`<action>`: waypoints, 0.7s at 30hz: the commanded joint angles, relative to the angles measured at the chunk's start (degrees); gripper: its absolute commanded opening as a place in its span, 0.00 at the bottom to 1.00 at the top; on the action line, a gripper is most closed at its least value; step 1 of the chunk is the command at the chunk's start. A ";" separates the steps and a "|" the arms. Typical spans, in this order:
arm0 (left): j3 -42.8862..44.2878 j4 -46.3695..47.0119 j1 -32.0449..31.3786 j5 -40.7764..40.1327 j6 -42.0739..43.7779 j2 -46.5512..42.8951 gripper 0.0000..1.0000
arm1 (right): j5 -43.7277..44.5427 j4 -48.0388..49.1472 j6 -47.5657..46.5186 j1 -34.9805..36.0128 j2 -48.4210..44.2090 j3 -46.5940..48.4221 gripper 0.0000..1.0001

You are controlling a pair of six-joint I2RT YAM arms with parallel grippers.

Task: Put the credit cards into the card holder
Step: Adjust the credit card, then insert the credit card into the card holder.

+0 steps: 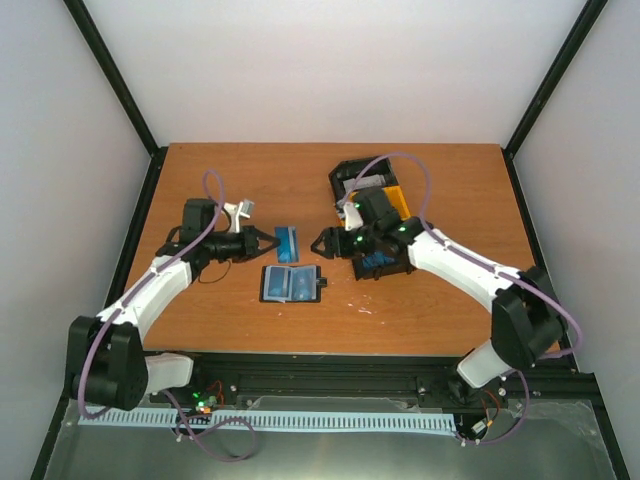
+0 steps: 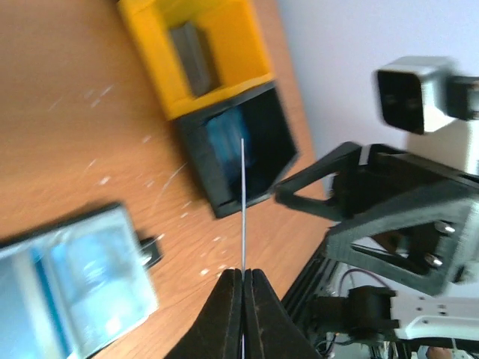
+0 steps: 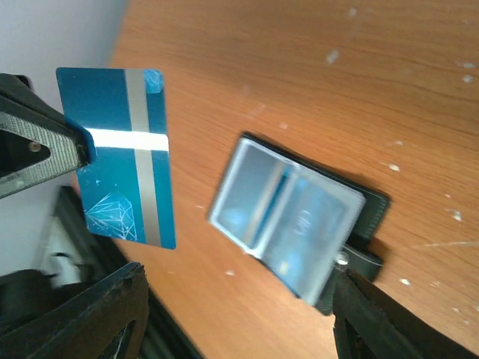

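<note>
Wooden tabletop (image 1: 440, 170) carries everything. Just right of its centre is a black-and-yellow tray (image 1: 400, 203), partly under the right arm. More blue cards (image 1: 378, 263) sit in the tray's near black compartment, and something grey lies in the yellow one.

The card holder (image 1: 290, 283) lies opened flat at the middle of the table, pockets up and clasp tab pointing right. Its clear pockets look bluish, but I cannot tell whether cards are already inside them.

One credit card (image 3: 112, 187) is in the air just beyond the holder, apart from it and standing on edge. It is bright blue with a pale stripe and a diamond mark.

By my reading the task is in its middle. This card has been picked up but not yet slid into a pocket, and the tray's cards are yet to come.

The left gripper (image 2: 242, 278) has its fingers pressed fully together on the card's edge, and its wrist view shows the card only as a thin line. The right gripper (image 1: 324, 243) faces it from just across the card, spread wide, holding nothing and touching nothing.
</note>
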 commanded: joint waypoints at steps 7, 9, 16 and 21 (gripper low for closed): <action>-7.16 2.54 -1.34 -5.31 1.47 8.00 0.01 | 22.96 -10.53 -3.51 10.39 13.51 4.97 0.65; -7.89 2.65 -1.57 -5.55 1.40 9.37 0.01 | 22.65 -10.98 -3.74 11.22 15.89 5.93 0.64; -11.61 5.89 -1.73 -7.54 2.41 12.07 0.01 | 20.99 -11.71 -4.76 11.49 22.39 8.59 0.50; -12.16 5.85 -1.73 -8.50 4.05 13.66 0.01 | 23.32 -13.24 -5.89 11.83 25.58 11.07 0.44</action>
